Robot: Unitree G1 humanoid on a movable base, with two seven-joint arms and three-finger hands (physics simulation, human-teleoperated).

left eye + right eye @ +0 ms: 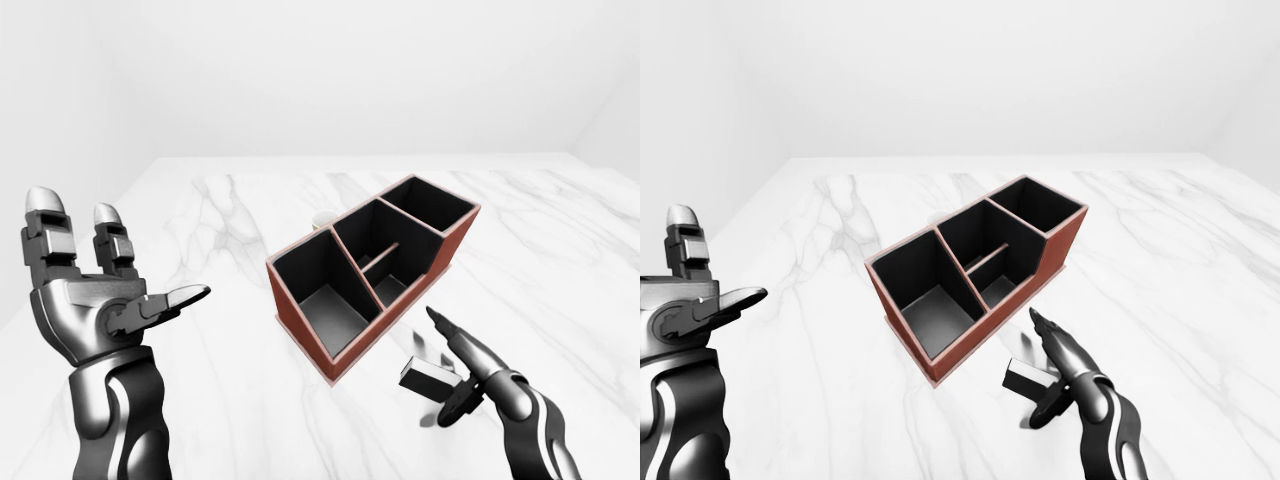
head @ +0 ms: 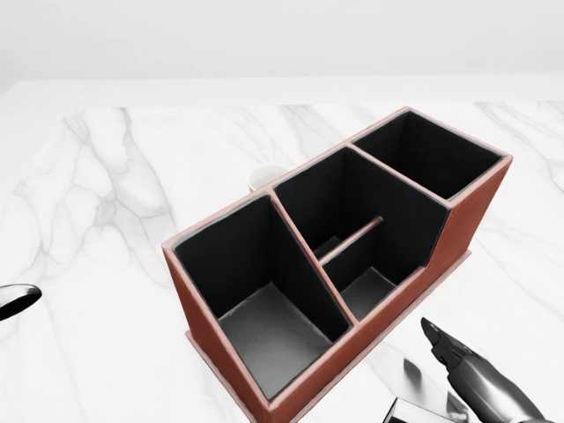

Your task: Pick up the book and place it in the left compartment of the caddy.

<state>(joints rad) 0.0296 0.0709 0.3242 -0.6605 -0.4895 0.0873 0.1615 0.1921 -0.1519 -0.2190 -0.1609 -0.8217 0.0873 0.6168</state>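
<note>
The caddy (image 2: 204,324) is red-brown outside and black inside, and stands slantwise on the white marble table (image 1: 560,250). Its left compartment (image 2: 269,328) holds nothing. The book (image 1: 424,377), small and white with a dark edge, lies on the table just below the caddy's near wall; in the head view only its corner (image 2: 414,411) shows at the bottom edge. My right hand (image 1: 446,364) hovers right over the book, fingers spread and not closed round it. My left hand (image 1: 120,255) is raised at the left, palm open, well away from the caddy.
A small white cup (image 2: 264,176) stands just beyond the caddy's far side, half hidden by it. The caddy's middle part is split by a low divider (image 2: 351,240). The table ends against a pale wall at the top.
</note>
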